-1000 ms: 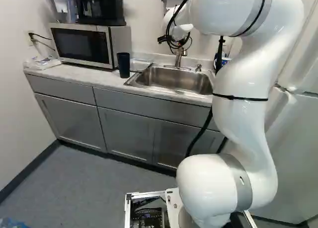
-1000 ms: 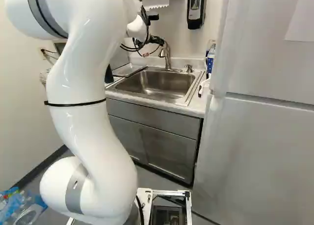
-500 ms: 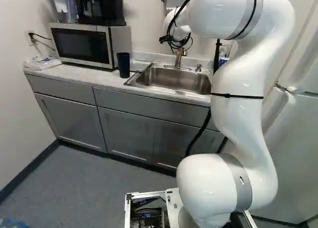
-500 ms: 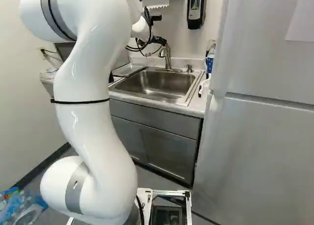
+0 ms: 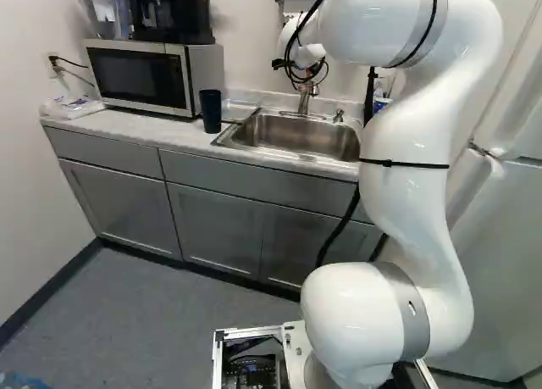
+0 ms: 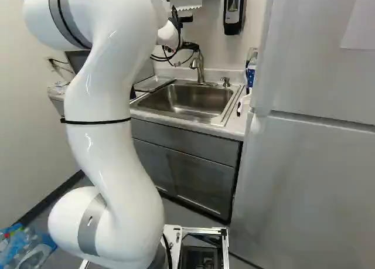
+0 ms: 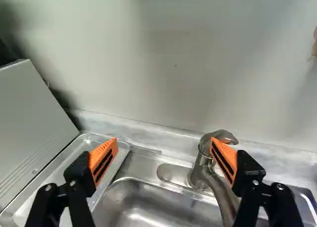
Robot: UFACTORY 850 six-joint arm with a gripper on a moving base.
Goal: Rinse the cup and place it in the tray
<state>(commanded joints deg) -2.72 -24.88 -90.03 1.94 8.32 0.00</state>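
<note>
- The white, glossy robot arm (image 5: 411, 194) changes most. Against its own lowest joint, its upper part now sits further left in the left base view and further right in the right base view than one second ago. Since the half-second-ago pictures it looks almost still, and the base has not moved.
- For the task, this suggests the arm is settling at the tap, probably to work the lever before handling the cup.
- The black two-finger gripper (image 7: 164, 139) stands wide open, with nothing held between its fingers. One orange pad (image 7: 225, 160) overlaps the curved, silver metal faucet (image 7: 199, 173) near its lever; whether they touch, I cannot tell. The other pad appears over the shallow, silver metal tray (image 7: 69, 162).
- The tall, dark blue cup (image 5: 211, 111) stands upright on the pale, marbled counter (image 5: 144, 128), between the silver and black microwave (image 5: 140, 77) and the stainless steel sink (image 5: 296, 135). It has not shifted.
- In the right base view, the arm now hides more of the cup than one second ago.
- The cup is outside both sink and tray, so placing remains to be done. Whether it has been rinsed does not show, and no stream of water can be made out.
- A likely risk is the open finger knocking the faucet sideways instead of moving its lever cleanly.
</note>
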